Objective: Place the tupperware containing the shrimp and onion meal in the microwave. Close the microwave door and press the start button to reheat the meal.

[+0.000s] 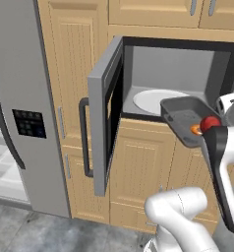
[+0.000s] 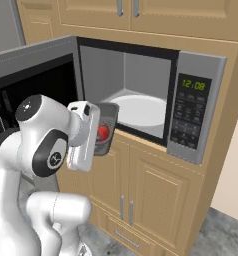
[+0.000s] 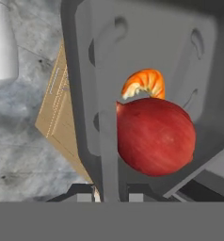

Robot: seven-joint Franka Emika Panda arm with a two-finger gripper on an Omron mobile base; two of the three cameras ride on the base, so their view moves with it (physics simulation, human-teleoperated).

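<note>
My gripper [image 3: 107,192] is shut on the near wall of the grey tupperware [image 1: 184,117], which hangs in the air, tilted, just in front of the microwave [image 1: 188,64] opening. In the tub lie the red onion [image 3: 154,136] and the orange shrimp [image 3: 144,84], at the end nearest my hand; the onion [image 1: 210,123] and shrimp [image 1: 195,129] also show from the left. The microwave door [image 1: 103,123] stands swung open to the left, its dark bar handle [image 1: 84,138] facing out. The white turntable plate [image 2: 138,109] lies bare inside the cavity. The tub [image 2: 108,122] is partly hidden behind my hand in the right base view.
The keypad strip [image 2: 191,112] is on the microwave's right side. A tall grey fridge [image 1: 15,98] stands left of the open door. Wooden cabinets [image 2: 141,185] run below and above the microwave. My own arm [image 2: 41,140] fills the space in front of the open door.
</note>
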